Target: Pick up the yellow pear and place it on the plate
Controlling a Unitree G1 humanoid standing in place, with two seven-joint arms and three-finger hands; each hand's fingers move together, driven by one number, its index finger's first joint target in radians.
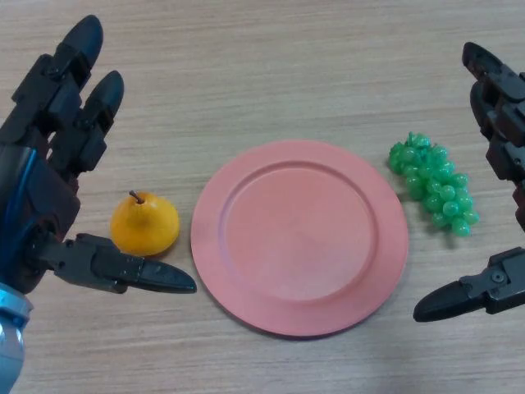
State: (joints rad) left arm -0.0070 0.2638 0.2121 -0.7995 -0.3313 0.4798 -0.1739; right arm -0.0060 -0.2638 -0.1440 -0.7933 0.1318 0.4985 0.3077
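Note:
A yellow pear (145, 224) with a short brown stem stands on the wooden table, just left of a round pink plate (300, 236) that holds nothing. My left hand (45, 176) is open at the left edge. Its fingers point away above the pear and its thumb (139, 275) reaches high over the pear's near side, apart from it. My right hand (502, 123) is open at the right edge, with its thumb (467, 297) near the plate's lower right rim.
A bunch of green grapes (434, 182) lies on the table between the plate's right rim and my right hand. The wooden table (262, 74) stretches away beyond the plate.

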